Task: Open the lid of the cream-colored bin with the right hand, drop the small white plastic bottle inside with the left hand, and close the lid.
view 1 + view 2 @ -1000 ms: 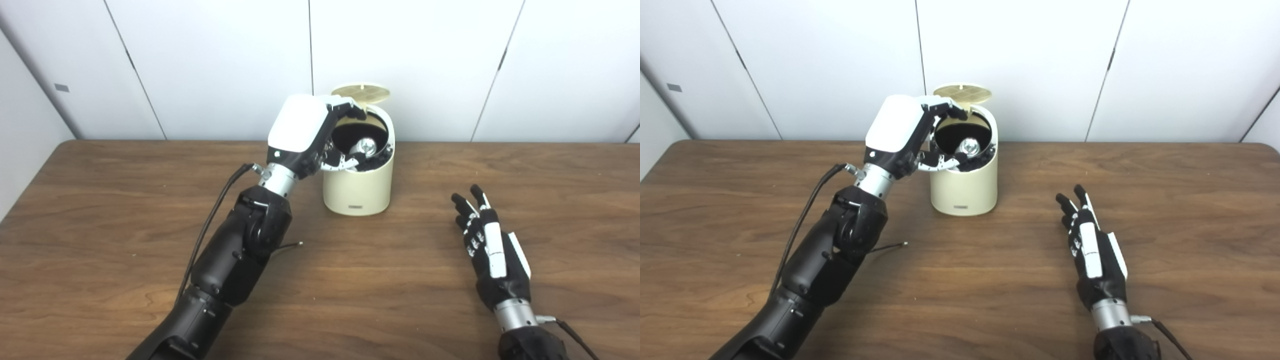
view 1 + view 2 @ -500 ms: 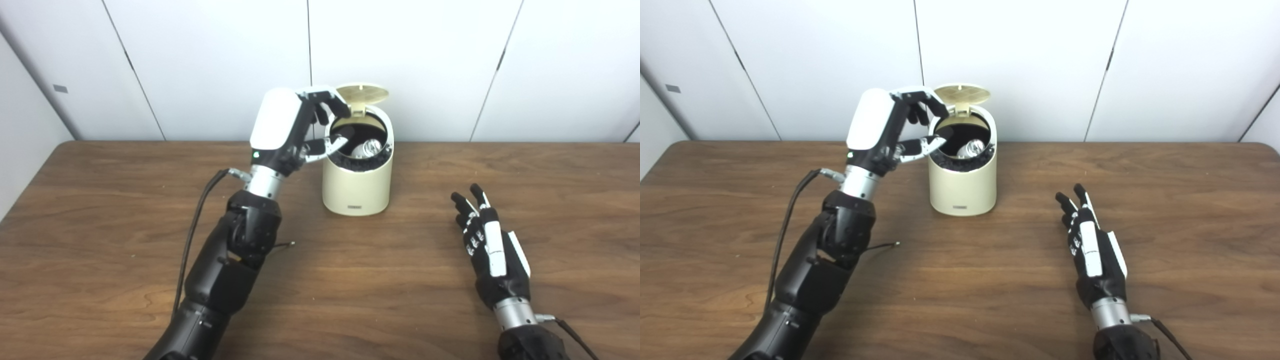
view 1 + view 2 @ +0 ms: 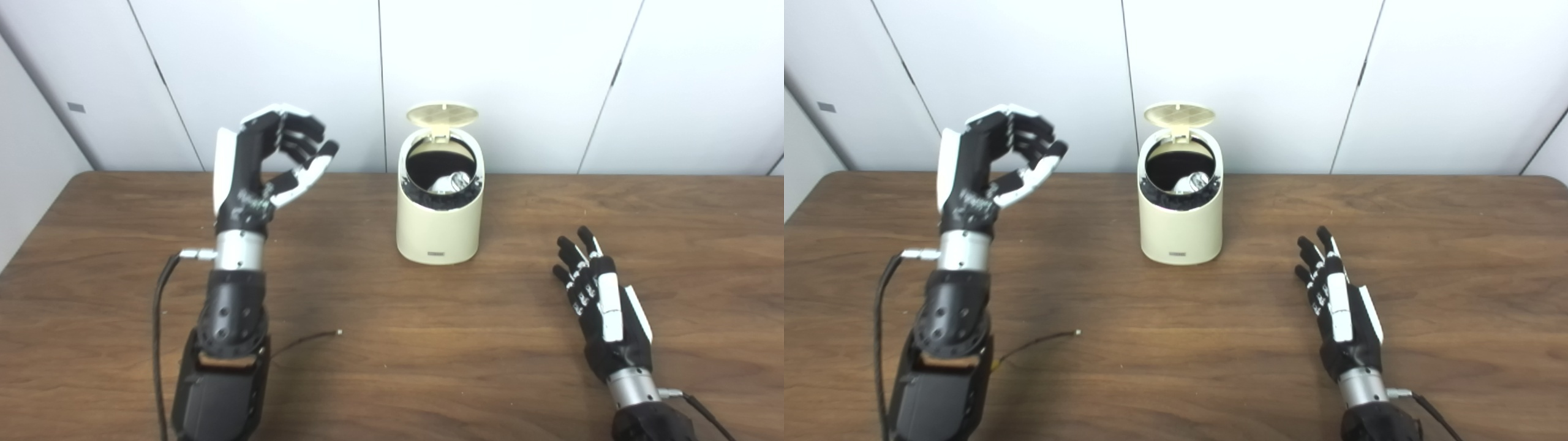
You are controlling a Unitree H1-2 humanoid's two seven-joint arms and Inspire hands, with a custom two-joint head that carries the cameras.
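two hands [image 3: 263, 165] [image 3: 603, 312] are idling empty, only the right one's fingers apart, bottle [image 3: 450, 182] lying in the bin [image 3: 438, 226]; a clumsy right-hand swipe at the lid [image 3: 442, 114] risks toppling it.

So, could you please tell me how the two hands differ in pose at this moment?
The left hand is raised upright above the table, fingers curled; the right hand is held lower over the table with fingers stretched flat. The left hand is left of the bin; the right hand is nearer and to its right. Both hold nothing.
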